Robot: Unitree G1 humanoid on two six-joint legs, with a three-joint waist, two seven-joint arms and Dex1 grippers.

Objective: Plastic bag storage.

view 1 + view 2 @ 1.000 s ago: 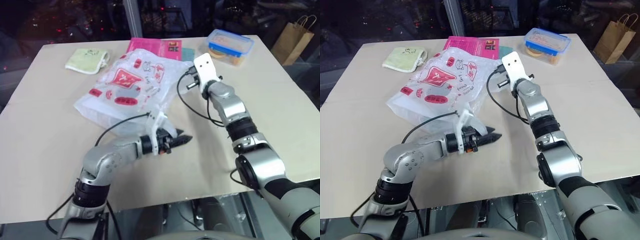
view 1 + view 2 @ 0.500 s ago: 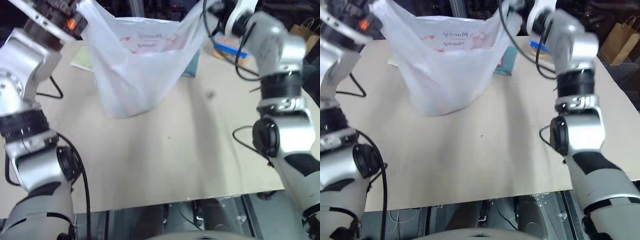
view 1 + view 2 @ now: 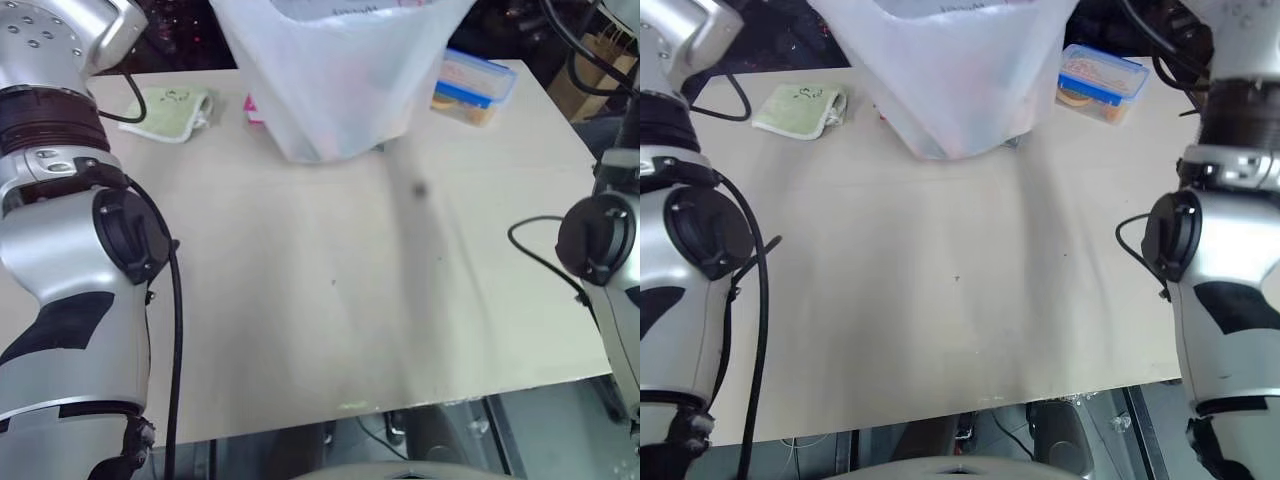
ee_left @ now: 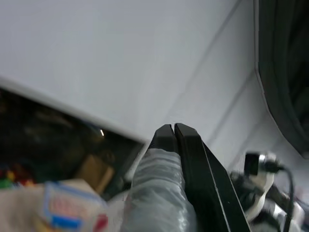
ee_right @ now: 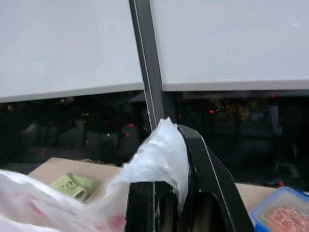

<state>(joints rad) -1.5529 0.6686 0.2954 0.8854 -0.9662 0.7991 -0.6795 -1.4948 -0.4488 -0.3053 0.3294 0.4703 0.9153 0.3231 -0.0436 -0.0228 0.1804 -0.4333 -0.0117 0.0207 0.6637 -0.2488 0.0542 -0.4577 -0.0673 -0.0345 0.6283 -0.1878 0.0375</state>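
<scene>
Plastic bag [image 3: 335, 75] hangs in the air over the far edge of the table [image 3: 320, 300], stretched between both raised arms; its lower end dangles just above the tabletop, or may brush it — cannot tell which. Left gripper [image 4: 174, 129]: fingers pressed together, a fold of the bag's film pinched between them and bunched along one finger. Right gripper [image 5: 176, 133]: fingers closed on another bunch of the film, which puffs up past the tips. On the table behind the bag: a green cloth [image 3: 175, 110] near the far left corner, a blue-lidded food box [image 3: 473, 85] near the far right corner. A brown paper bag [image 3: 590, 65] stands beyond the table's far right corner.
</scene>
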